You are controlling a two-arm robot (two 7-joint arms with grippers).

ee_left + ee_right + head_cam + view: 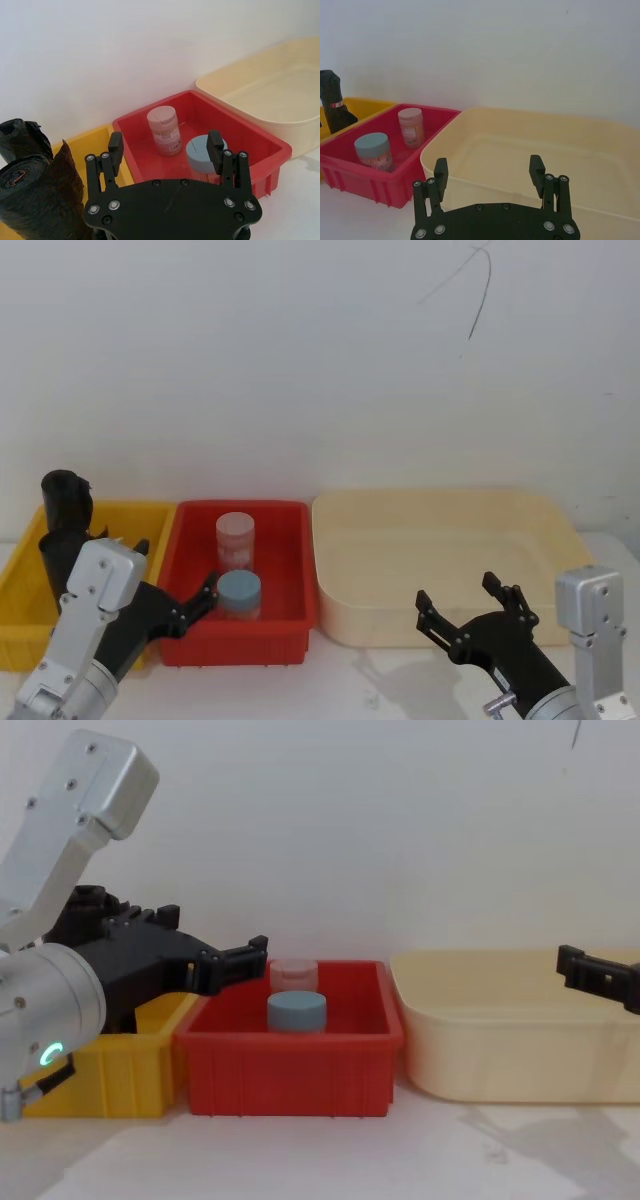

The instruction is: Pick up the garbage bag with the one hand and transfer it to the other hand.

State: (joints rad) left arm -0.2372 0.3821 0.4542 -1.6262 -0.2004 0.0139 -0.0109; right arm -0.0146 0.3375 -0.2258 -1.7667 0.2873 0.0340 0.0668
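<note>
While its jaws stand wide apart with nothing between them, the left gripper hangs low over the seam where the yellow bin meets the red bin. Its fingers are aimed far and right, toward the blue-lidded jar and the pink-lidded jar in the red bin.

The garbage bag is off that line. It is a black roll standing on end in the far left part of the yellow bin, so it lies to the left of the fingertips and somewhat farther back. In the head view the left arm's wrist block partly covers it. Its long axis runs roughly up and down with a slight lean, and a thin red band circles the crumpled black film.

The right gripper, its jaws likewise apart and empty, hovers near and right, in front of the cream tub. It is well apart from the bag, with the red bin between them.

The left arm is plainly the nearer, so the pickup looks like its job. The coming move probably calls for turning the wrist leftward until the open fingers straddle the upright roll from the side, across its axis. A push on only one side could tip the roll against the bin wall.
</note>
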